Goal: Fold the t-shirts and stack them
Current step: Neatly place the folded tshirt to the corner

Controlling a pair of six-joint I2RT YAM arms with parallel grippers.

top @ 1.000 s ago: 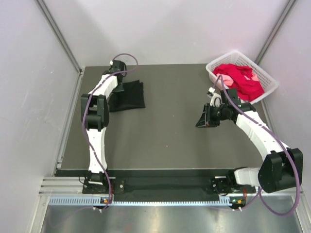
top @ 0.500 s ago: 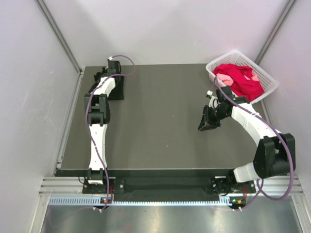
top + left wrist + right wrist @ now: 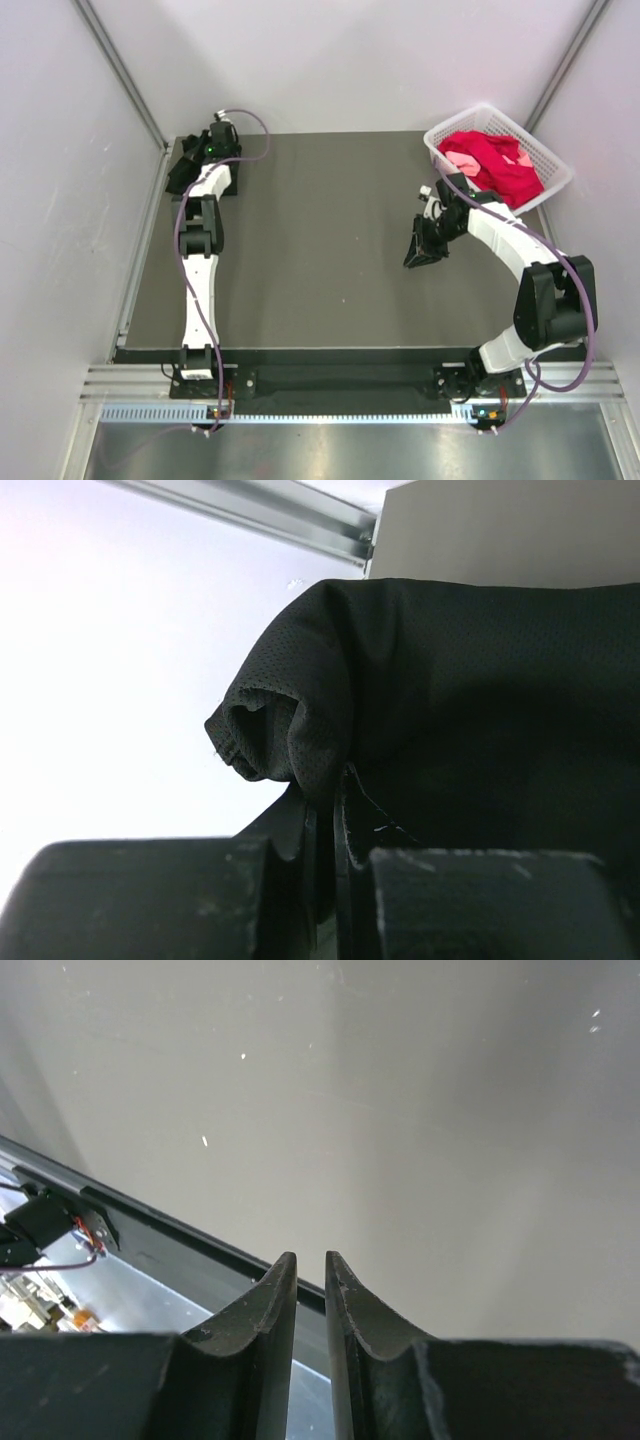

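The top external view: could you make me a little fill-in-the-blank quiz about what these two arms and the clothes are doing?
1. The left gripper pinches the black t-shirt at the far ___ corner of the table.
2. The white basket holds crumpled t-shirts, pink and ___.
3. The right gripper holds ___.
Missing words: left; red; nothing.

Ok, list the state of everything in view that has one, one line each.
left hand: shut on the black t-shirt
black t-shirt: folded, pinched in the left hand
right hand: shut but for a slit, holding nothing
red t-shirt: crumpled, unfolded, in the basket
pink t-shirt: crumpled in the basket beside the red
basket: upright, holding the red and pink shirts
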